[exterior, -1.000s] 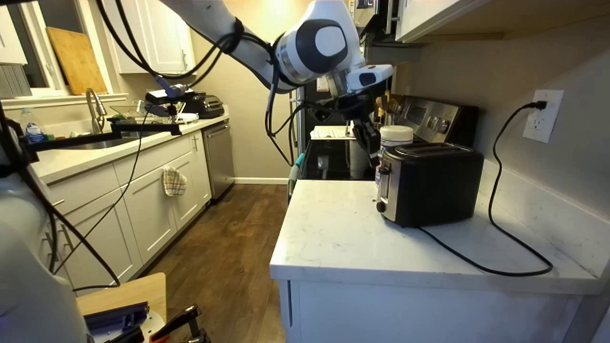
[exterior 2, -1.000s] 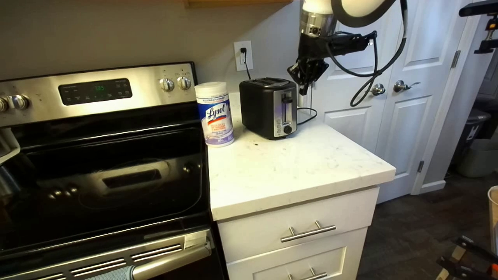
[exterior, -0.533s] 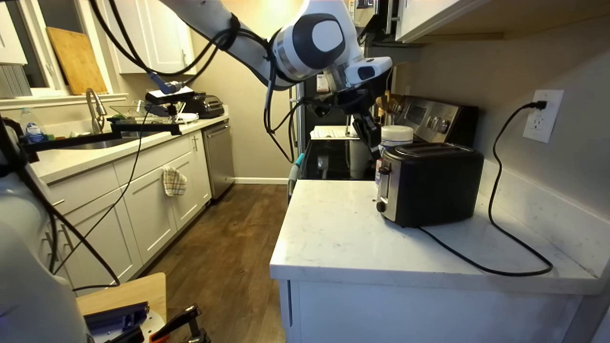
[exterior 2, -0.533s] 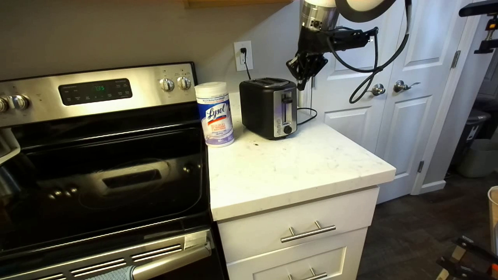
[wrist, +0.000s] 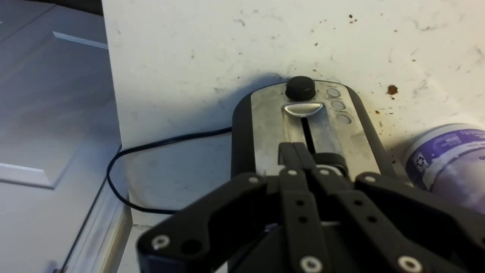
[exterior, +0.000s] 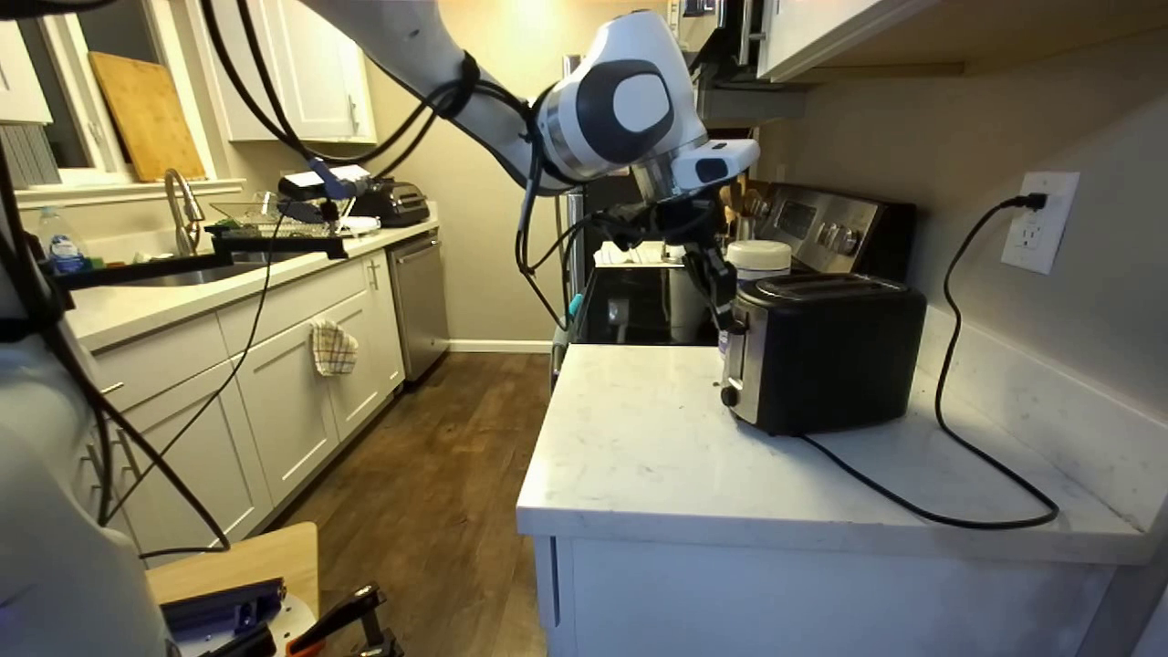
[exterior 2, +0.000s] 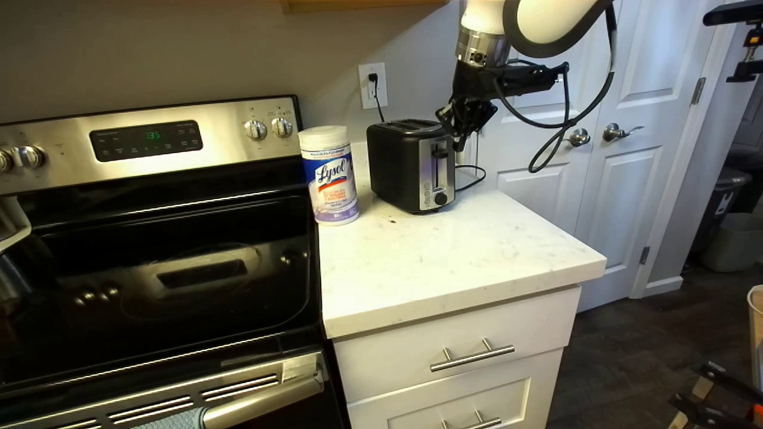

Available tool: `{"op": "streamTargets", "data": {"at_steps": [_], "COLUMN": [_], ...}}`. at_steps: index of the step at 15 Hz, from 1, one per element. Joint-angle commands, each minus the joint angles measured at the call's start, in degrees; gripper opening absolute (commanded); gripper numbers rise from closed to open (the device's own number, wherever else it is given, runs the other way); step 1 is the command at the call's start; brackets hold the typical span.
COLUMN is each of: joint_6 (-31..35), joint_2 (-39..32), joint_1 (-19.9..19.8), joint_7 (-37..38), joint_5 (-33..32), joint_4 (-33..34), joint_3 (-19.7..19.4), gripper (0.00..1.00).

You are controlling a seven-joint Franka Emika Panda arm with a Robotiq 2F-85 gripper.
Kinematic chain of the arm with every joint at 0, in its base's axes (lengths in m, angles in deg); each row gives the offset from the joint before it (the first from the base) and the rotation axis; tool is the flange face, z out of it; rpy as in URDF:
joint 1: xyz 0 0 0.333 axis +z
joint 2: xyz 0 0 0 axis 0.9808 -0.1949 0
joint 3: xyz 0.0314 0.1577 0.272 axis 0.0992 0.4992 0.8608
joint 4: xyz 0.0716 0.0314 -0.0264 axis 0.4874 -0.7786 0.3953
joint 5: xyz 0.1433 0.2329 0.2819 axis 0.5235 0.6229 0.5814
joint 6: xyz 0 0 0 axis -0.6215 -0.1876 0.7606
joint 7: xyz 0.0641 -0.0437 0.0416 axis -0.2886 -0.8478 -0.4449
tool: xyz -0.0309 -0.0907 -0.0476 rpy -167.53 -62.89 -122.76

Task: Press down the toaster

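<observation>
White arm slants down, gripper tilted, fingertips together near the toaster lever.

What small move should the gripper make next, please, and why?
I'd probably nudge the shut gripper sideways toward the Lysol canister, to centre it over the toaster lever. In the wrist view, its fingertips sit mostly left of the lever, which stands high in its slot, unpressed; contact is unclear.

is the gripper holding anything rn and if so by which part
Nothing is held: the gripper is shut, its fingertips together, and the black toaster lever shows beside them, not between. Contact is unclear.
</observation>
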Motion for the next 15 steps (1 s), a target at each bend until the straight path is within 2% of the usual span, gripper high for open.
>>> {"op": "streamTargets", "data": {"at_steps": [1,7,15], "joint_6": [0.86,3.94,3.83], "joint_2": [-1.97,-1.68,-3.99], "joint_1": [-0.62,-0.46,-0.27], "joint_7": [0.68,0.48,0.45], "joint_5": [1.04,0.95,1.20], "joint_4": [1.32,2.19,3.44], "joint_3": [0.10,-0.29,-0.26], "gripper": [0.00,0.00,0.00]}}
